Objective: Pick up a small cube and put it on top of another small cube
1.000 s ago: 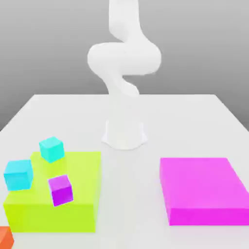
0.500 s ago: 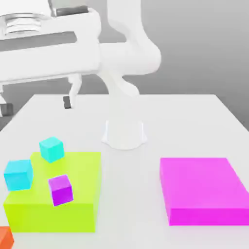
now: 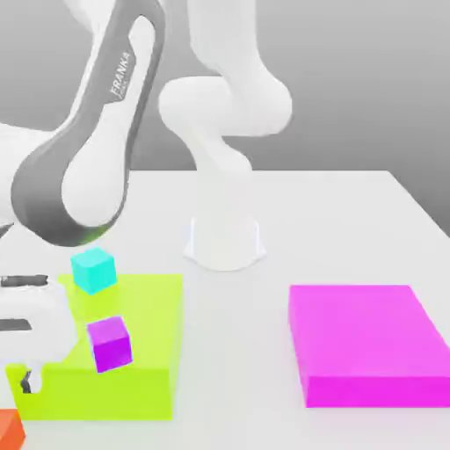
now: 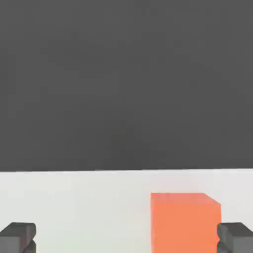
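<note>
Open and empty, the tool point(image 4: 127, 238) has its two fingertips standing well apart, low over at the exterior view's left. In the hand view the small orange-red cube point(image 4: 185, 222) shows between the fingertips but off-centre, hard by one of them; whether they touch I can't tell. That cube is at the lower left corner of the exterior view, on the pale counter point(image 3: 233, 352), partly cut off by the frame.

The step in hand looks to be lining up for the grasp. I'd have the tool ease sideways first, until the gaps on both sides of the cube match, because coming down as it is could land a fingertip on the cube's top or shove it along. Then straight down, fingertips flat to two opposite faces, a gentle even squeeze, and a lift high enough to clear the yellow-green block point(image 3: 97, 393) beside it.

On that block, at the exterior view's left, are a purple cube point(image 3: 110, 344) and a cyan cube point(image 3: 94, 270). Both sit turned, so the stacking will want a matching twist and a slow release. A magenta slab point(image 3: 369, 334) lies lower right.

Up the arm point(image 3: 97, 176), upper left, the lettering reads FRANKA.
</note>
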### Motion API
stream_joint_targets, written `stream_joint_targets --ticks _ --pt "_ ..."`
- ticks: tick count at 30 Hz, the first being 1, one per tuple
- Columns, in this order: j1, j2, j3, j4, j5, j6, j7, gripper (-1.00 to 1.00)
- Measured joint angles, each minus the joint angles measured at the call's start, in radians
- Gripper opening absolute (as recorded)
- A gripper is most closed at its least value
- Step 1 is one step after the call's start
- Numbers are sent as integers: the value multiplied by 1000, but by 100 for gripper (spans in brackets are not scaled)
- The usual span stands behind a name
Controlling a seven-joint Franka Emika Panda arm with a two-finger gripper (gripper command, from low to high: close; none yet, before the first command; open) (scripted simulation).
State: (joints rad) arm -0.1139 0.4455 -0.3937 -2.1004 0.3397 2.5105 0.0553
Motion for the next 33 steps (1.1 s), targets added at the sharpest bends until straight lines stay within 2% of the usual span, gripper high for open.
stream_joint_targets --ticks 4,5,11,16,20,26,33 --pt "-51 138 39 30 38 85 -49 0" --pt "-64 170 56 38 54 108 -61 -100" --pt "-71 186 63 42 64 118 -68 -100" --pt "-37 59 -2 5 0 31 -26 -100" --pt "-151 13 -67 -57 53 79 -78 -100" --pt "-268 -128 -44 -183 86 25 -379 -100" --pt "-320 -326 -28 -337 77 -70 -773 -100"
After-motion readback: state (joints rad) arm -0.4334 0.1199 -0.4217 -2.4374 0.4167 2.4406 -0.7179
